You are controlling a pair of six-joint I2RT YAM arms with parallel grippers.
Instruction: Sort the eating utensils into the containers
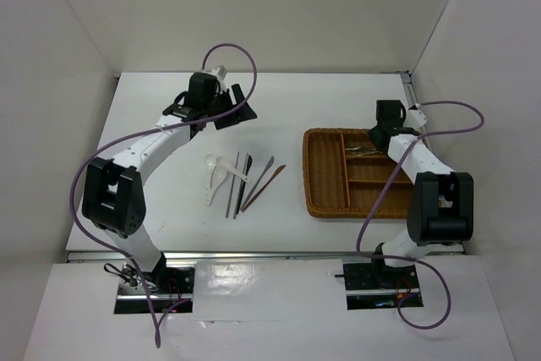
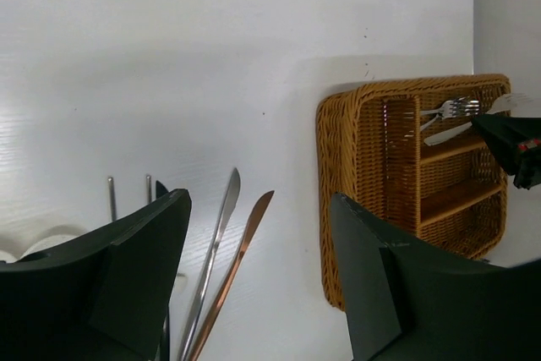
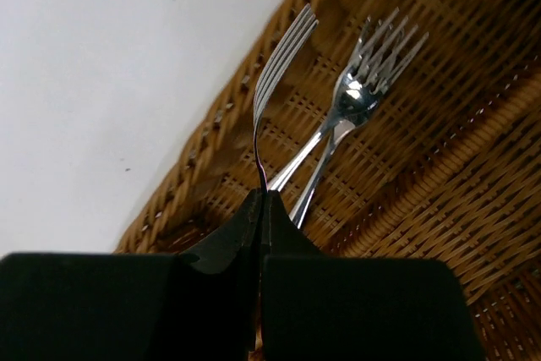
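Note:
My right gripper (image 3: 264, 197) is shut on the handle of a silver fork (image 3: 281, 57), tines up, above a short end compartment of the wicker tray (image 1: 325, 177). Two more forks (image 3: 365, 95) lie crossed in that compartment. On the table left of the tray lie three white spoons (image 1: 216, 173), thin dark chopsticks (image 1: 235, 183), a silver blade-shaped piece (image 2: 221, 238) and a reddish-brown one (image 2: 247, 238). My left gripper (image 1: 230, 107) hangs open and empty behind these loose utensils. In the left wrist view its fingers (image 2: 144, 268) frame them.
White walls close in the table on three sides. The tray's long slot (image 1: 331, 171) runs along its left side, with shorter slots (image 1: 376, 183) to the right. Purple cables loop off both arms. The right gripper (image 2: 516, 145) shows at the tray's far end.

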